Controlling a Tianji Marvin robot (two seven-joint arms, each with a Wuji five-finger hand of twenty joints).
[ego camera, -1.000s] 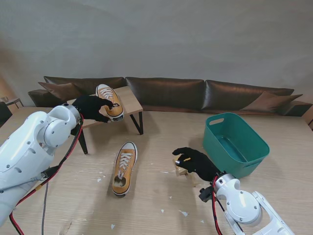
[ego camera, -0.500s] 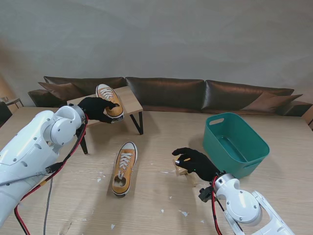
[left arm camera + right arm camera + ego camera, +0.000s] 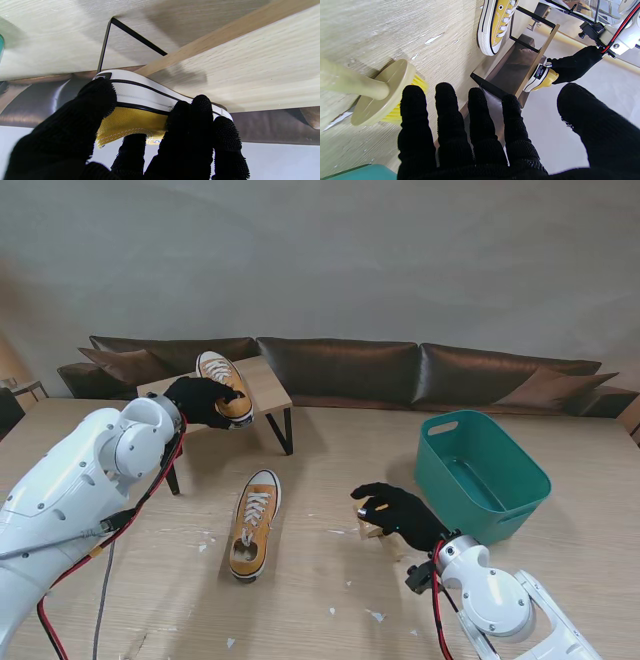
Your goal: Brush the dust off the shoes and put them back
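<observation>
- Shoe one sits on the small rack at far left, heel toward me and right, toe pointing far-left; its long axis runs diagonally.
- Left hand is clamped on this shoe's side, thumb by the heel, fingers over the sole edge.
- Shoe two lies on the table, nearer to me, upright, toe pointing away, long axis nearly front-to-back.
- Right hand hovers with fingers spread, gripping nothing, just beside the brush.
- Brush rests on its side on the table, left of the green bin.
</observation>
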